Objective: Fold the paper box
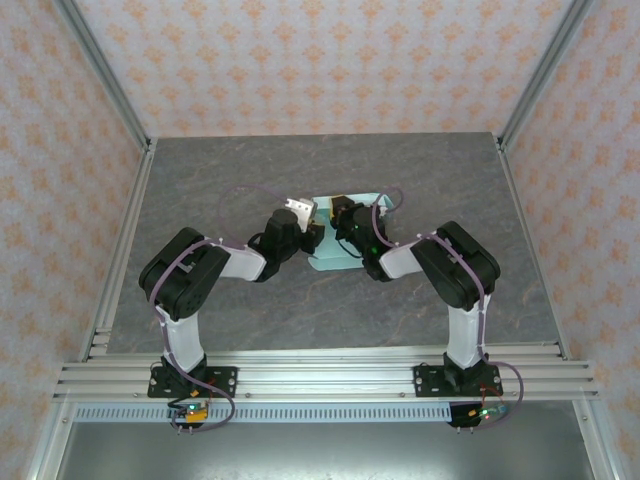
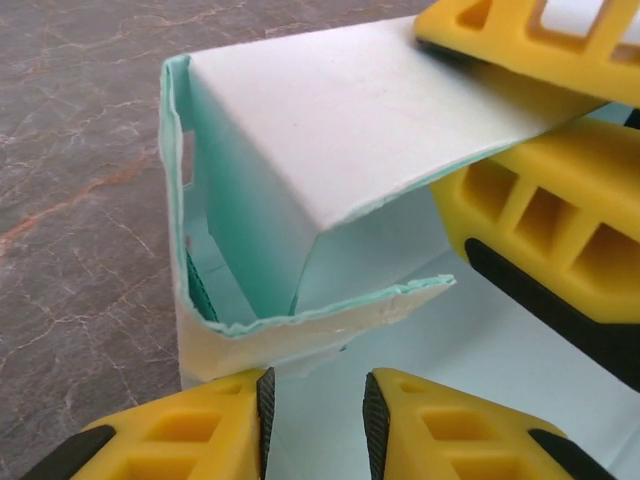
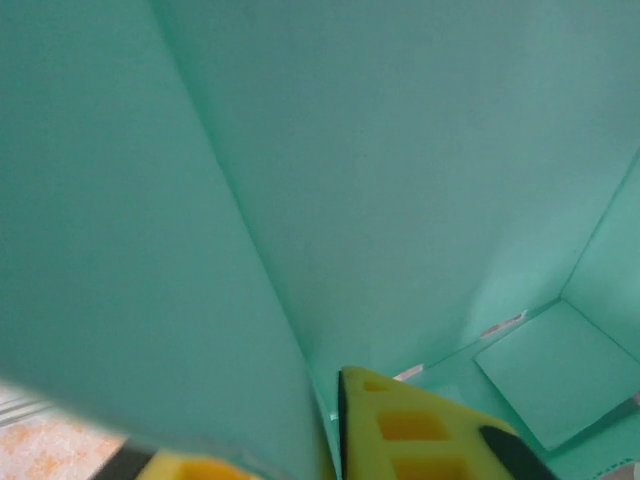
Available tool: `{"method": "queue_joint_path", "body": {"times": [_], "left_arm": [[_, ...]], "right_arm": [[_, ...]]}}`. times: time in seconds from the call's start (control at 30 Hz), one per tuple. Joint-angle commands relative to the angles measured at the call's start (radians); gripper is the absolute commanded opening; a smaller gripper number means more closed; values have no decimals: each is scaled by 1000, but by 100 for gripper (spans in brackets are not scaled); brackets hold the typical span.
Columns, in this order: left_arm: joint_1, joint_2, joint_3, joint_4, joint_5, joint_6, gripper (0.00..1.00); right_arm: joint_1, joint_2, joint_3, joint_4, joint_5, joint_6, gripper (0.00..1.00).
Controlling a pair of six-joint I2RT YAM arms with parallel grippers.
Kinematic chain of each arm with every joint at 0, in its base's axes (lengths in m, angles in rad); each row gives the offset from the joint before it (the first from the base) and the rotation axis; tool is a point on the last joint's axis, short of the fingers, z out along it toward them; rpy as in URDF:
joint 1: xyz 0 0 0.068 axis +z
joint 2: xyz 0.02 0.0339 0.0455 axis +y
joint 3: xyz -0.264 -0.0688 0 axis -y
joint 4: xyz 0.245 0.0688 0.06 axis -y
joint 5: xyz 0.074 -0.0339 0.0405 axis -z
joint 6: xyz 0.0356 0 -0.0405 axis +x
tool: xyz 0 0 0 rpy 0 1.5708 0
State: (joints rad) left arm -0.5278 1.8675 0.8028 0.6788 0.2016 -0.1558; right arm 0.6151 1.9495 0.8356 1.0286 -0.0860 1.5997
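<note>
The paper box [image 1: 330,264] sits half-folded at the centre of the table [image 1: 200,200]. The right gripper [image 2: 435,110] pinches 1 raised flap [image 2: 330,110]. The left gripper [image 2: 315,385], jaws slightly parted, holds nothing. The flap should probably be steadied while the crease is pressed squarely.

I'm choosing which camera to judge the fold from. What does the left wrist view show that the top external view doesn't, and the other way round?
Left wrist: the paper box close up, one side folded up, white outside and mint inside, pinched by the right gripper; the left gripper is open beside the folded corner. Top external: the left arm and right arm reaching to the middle of the grey table. Both: the paper box between the grippers.
</note>
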Motion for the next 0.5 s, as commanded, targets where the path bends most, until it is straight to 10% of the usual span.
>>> {"method": "queue_joint_path", "body": {"times": [0.0,0.47], "left_arm": [[7,-38,27,36,-5,0,32],[19,-141,-138,170,68,25,48]], "right_arm": [[14,9,17,-61,-28,1,9],[14,4,24,-132,-7,-68,8]]}}
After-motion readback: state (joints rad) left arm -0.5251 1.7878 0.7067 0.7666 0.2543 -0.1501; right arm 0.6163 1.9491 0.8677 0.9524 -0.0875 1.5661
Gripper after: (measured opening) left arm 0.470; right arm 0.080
